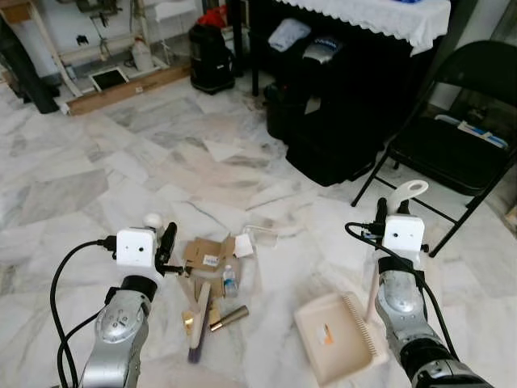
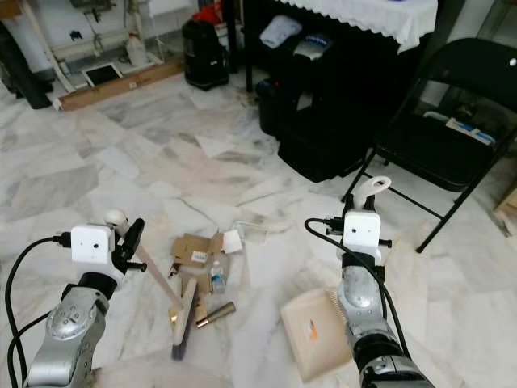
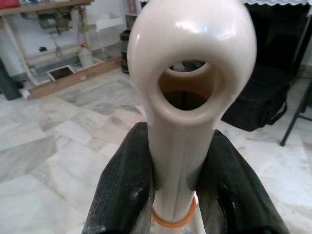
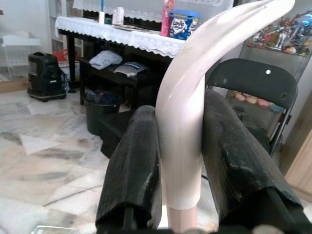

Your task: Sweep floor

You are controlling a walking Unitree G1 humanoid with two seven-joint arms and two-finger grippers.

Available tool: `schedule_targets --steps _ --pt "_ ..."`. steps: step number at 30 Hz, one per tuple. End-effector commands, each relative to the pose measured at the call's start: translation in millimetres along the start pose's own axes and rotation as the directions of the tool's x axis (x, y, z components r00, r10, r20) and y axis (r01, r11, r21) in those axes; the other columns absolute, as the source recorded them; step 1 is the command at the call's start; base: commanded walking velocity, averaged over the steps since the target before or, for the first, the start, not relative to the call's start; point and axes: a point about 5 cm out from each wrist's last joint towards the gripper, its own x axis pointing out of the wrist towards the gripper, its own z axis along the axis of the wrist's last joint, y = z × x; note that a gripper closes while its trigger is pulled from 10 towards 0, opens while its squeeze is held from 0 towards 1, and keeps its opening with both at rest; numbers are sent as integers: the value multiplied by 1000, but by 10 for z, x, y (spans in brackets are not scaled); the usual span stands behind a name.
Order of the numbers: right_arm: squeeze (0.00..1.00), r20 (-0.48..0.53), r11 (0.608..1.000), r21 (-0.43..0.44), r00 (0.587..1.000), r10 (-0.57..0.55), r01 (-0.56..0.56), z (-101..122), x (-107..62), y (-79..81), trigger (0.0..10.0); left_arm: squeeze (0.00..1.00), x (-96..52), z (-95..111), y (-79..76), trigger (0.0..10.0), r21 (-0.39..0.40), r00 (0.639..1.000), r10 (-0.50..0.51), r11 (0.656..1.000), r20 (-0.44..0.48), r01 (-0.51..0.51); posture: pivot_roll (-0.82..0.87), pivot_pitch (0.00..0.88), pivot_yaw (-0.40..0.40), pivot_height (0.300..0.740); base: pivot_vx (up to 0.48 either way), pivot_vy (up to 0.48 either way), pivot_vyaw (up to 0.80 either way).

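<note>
Broom (image 2: 166, 283): long axis is running diagonally, handle top up near the robot's left, head (image 2: 184, 319) down on the marble floor (image 1: 97, 162) toward the middle, lying along the edge of the litter. Left gripper (image 3: 173, 180) is pinching the cream handle just under its ring-shaped end, fingers (image 3: 124, 190) pressing on both sides. Left arm is reaching forward with the forearm angling up, wrist camera box on top.

Dustpan (image 1: 335, 335): tray is sitting flat on the floor at the robot's right, its open mouth facing the litter; the handle (image 1: 401, 194) is standing nearly upright, the looped end curving at the top. Right gripper (image 4: 181, 161) is clamping this handle, jaws closed against it on both sides; right forearm is rising steeply. A small orange-and-white sticker (image 1: 326, 333) is stuck to the tray.

Litter between the tools: cardboard (image 1: 206, 255), a small bottle (image 1: 230, 280), a brown tube (image 1: 229, 317), white scraps.
</note>
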Motion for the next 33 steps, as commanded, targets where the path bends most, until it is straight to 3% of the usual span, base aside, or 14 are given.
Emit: schedule_targets --steps 1,7,19,23,33 --pt "0 25 1000 9 1000 10 -10 74 61 45 10000 0 -3 99 55 10000 33 999 11 999 41 -13 138 97 25 740 0 0 0" --pt "0 3 1000 2 1000 30 -30 45 45 109 10000 0 -30 68 115 10000 47 1000 -1 999 7 1 153 104 28 740 0 0 0" --pt "0 -62 999 -16 998 33 -34 -31 53 96 10000 0 -65 64 70 10000 37 998 -53 998 -16 54 180 114 43 740 0 0 0" --pt "0 -107 995 -11 990 92 -94 -65 46 178 10000 0 -74 59 53 10000 35 998 -61 997 -24 62 177 117 43 740 0 0 0" --pt "0 -13 996 -85 1000 1 -2 41 82 171 10000 0 -61 61 19 10000 24 998 -66 997 -22 67 178 109 35 740 0 0 0"
